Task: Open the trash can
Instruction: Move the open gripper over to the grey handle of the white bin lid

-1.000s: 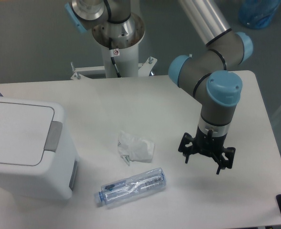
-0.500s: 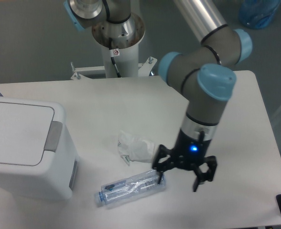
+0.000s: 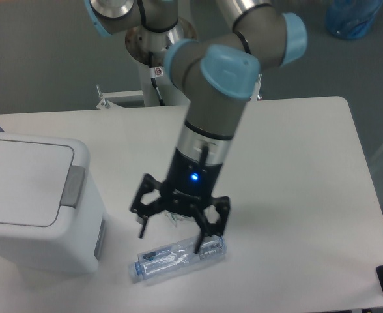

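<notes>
The trash can (image 3: 38, 202) sat lid-down at the table's left edge, its grey push tab (image 3: 73, 186) facing the gripper (image 3: 172, 229), which hung spread and empty just right of it, above the clear bottle (image 3: 178, 255), probably heading for that tab.

The trash can (image 3: 38, 208) looks like smooth white plastic with a soft shine. Its push tab (image 3: 72, 186) is dull grey plastic. The bottle (image 3: 172, 257) is clear, thin plastic, all crinkly and shiny. The tabletop (image 3: 296, 189) is white, smooth and not shiny. The claw (image 3: 178, 225) is black and dull, and looks hard. The arm (image 3: 211, 111) has smooth grey tubes like metal, with glossy light blue plastic caps (image 3: 227, 68). A bit of white crumpled paper (image 3: 176, 218) peeks out behind the claw.
</notes>
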Robot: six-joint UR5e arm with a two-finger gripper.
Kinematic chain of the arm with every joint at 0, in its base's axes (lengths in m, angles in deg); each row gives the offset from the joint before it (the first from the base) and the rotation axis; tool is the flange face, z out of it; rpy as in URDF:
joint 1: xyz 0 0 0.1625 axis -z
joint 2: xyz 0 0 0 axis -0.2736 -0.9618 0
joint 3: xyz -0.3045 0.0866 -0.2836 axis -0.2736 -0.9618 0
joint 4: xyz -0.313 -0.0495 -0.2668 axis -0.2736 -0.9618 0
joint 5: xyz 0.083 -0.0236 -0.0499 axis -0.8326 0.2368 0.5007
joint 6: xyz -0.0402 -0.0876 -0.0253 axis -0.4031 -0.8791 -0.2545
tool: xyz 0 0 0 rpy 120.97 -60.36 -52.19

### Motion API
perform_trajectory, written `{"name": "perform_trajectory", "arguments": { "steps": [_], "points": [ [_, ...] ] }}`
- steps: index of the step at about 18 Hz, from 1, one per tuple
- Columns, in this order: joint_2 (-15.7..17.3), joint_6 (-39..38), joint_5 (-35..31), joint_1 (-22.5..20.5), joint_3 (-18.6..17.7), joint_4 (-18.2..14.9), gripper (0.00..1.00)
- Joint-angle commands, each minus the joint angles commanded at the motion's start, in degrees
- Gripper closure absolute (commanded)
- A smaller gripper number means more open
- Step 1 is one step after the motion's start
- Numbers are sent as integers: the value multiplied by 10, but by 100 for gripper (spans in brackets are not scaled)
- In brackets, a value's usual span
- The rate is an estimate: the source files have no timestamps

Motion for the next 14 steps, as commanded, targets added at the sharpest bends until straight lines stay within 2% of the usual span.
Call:
{"name": "perform_trajectory", "arguments": {
  "steps": [8,12,14],
  "points": [
    [63,-4,-6,11,-73,0,0],
    [68,-4,-9,27,-95,3,0],
    [67,-3,-10,36,-95,3,0]
  ]
}}
